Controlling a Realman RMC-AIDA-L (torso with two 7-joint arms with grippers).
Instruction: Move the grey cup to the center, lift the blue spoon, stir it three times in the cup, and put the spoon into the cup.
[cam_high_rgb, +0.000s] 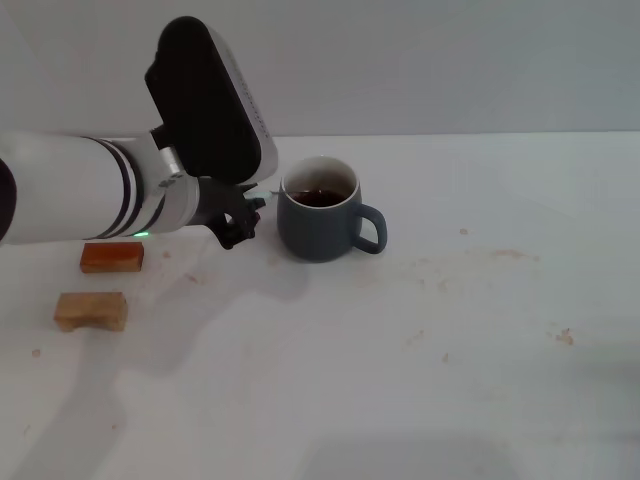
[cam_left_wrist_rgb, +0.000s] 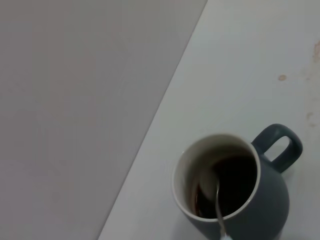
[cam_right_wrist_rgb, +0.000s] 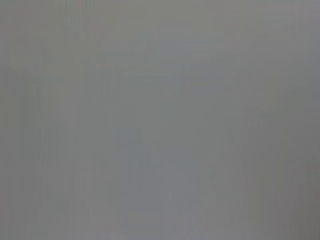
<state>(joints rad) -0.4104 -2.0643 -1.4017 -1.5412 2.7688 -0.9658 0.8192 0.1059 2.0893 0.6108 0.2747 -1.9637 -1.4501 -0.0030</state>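
While our left gripper (cam_high_rgb: 243, 212) hangs just beside the rim of the grey cup (cam_high_rgb: 322, 222), its fingers look clamped on the pale handle of the blue spoon (cam_left_wrist_rgb: 218, 210), though we see the grip only partly. From the fingers, the spoon's metal neck slants over the rim into the dark liquid. Two wooden blocks (cam_high_rgb: 100, 284) lie to the left of the fingers on the table (cam_high_rgb: 480, 350). Our right gripper is out of sight.
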